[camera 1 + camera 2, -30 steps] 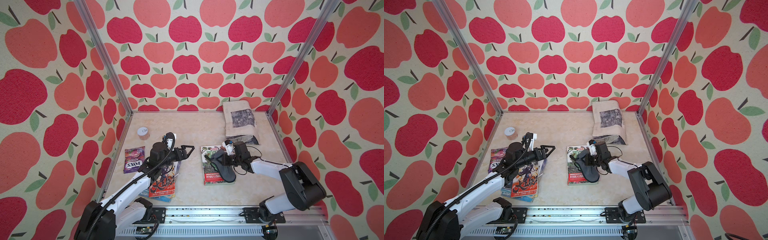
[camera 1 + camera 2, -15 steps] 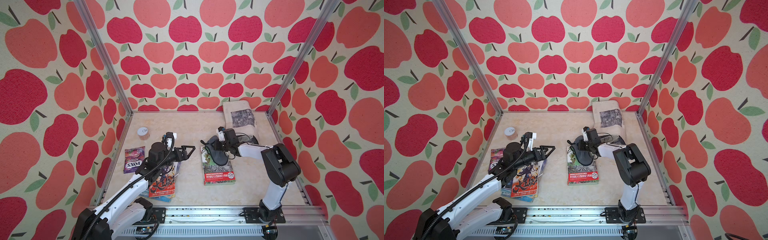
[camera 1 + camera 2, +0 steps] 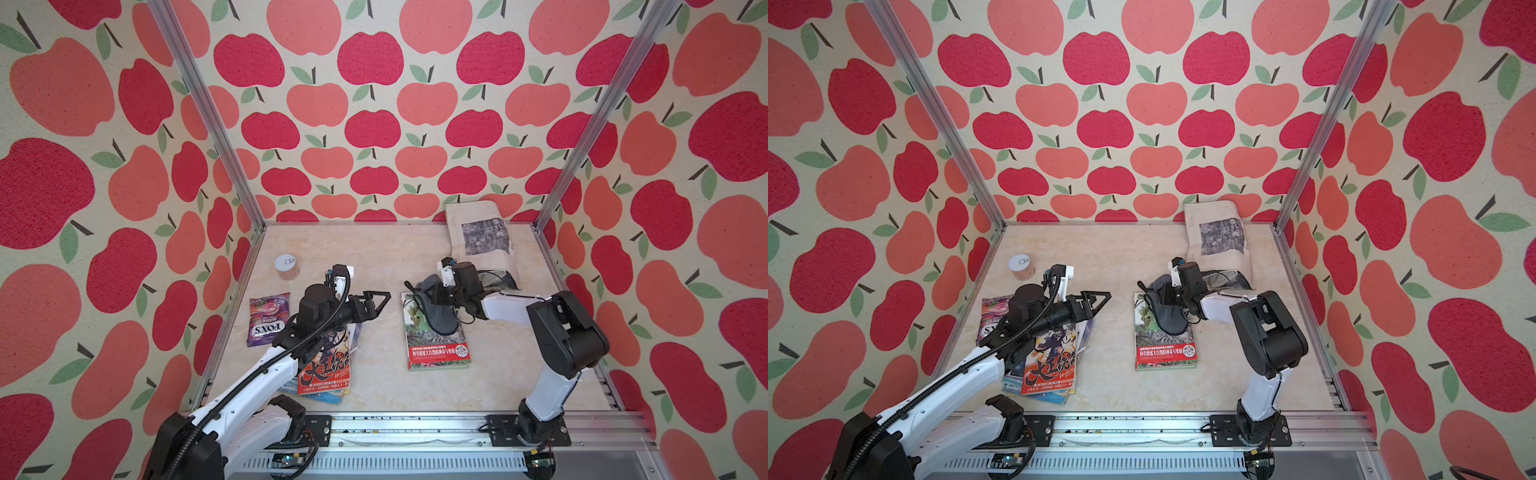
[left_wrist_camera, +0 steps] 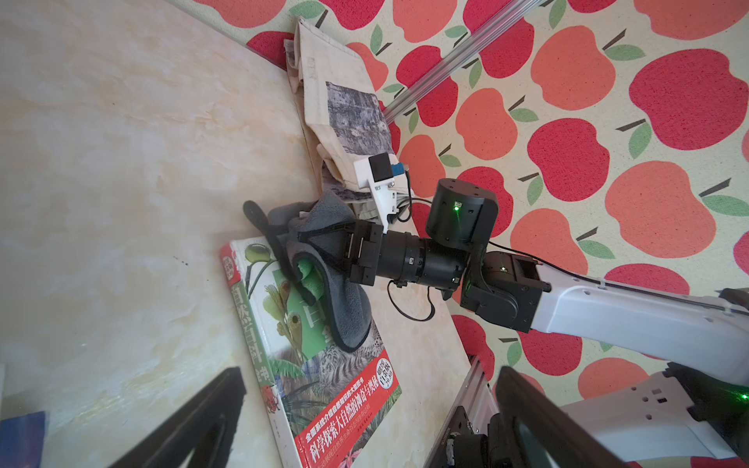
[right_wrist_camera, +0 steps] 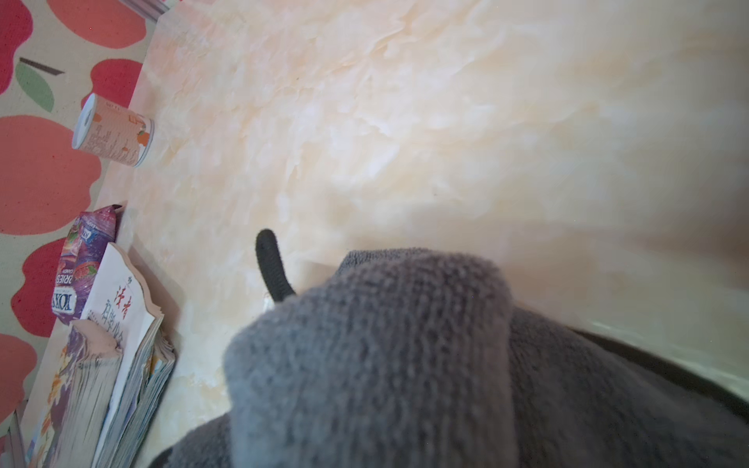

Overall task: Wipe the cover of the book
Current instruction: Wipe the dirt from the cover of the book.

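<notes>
Red and pink apple walls point(image 3: 374, 124) stand on three sides of a pale table point(image 3: 374, 253); two black and white arms reach over it in both top views. The left arm point(image 3: 257, 378) hangs above a stack of comics point(image 3: 328, 370); the left gripper point(image 3: 380, 298) is spread wide, with nothing between its fingers point(image 4: 202, 417), and it touches nothing. The right arm point(image 3: 511, 307) bends low to the book point(image 3: 438, 353); the right gripper point(image 4: 304, 243) is squeezed tight on a grey cloth point(image 4: 344, 308); the cloth lies on the far half of the cover, and one corner pokes past the book's far edge.

A beige bag point(image 3: 482, 237) with a dark picture lies in the far corner, just behind the right gripper. The book lies flat near the middle of the table, well apart from the comics; its red band of words shows at the near end. A purple sweet packet point(image 3: 268, 318) lies beside the comics by the left wall; a small round can point(image 3: 286, 267) stands beyond it.

One second ago the cloth sat on the middle of the cover, nearer the red band; now it has slid to the far end, and more of the picture shows; the right arm has folded in closer; the left arm has kept its place, fingers as wide as before.
</notes>
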Controlling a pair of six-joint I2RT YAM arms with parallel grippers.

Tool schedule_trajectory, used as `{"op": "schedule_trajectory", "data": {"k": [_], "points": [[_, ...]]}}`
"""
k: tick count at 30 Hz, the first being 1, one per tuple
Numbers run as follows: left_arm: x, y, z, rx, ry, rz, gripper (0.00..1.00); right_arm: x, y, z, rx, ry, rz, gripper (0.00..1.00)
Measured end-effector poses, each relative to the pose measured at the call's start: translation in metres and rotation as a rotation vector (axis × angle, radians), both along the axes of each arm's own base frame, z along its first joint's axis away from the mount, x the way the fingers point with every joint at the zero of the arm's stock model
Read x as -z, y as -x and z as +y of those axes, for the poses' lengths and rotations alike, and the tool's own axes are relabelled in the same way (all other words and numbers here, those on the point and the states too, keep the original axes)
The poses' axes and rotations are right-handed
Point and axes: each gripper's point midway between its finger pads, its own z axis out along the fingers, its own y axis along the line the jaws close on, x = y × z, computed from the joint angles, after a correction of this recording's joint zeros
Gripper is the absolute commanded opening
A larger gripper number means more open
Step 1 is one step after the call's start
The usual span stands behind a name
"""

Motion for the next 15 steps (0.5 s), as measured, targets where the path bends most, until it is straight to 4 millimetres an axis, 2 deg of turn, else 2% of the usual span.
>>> {"op": "schedule_trajectory", "data": {"k": [3, 8, 11, 15], "points": [[0.006, 0.0, -0.006, 0.014, -0.006, 0.01, 0.99, -0.001, -0.002, -0.022, 0.051, 0.009, 0.002, 0.0], [0.012, 0.001, -0.012, 0.03, -0.014, 0.023, 0.99, 0.0, 0.003, -0.021, 0.058, 0.027, -0.004, 0.0], [0.011, 0.0, -0.013, 0.03, -0.012, 0.017, 0.99, 0.0, 0.013, -0.004, 0.032, 0.031, -0.011, 0.0], [0.008, -0.001, -0.014, 0.023, -0.007, 0.002, 0.99, 0.001, 0.046, 0.041, -0.076, 0.034, -0.015, 0.0]]}}
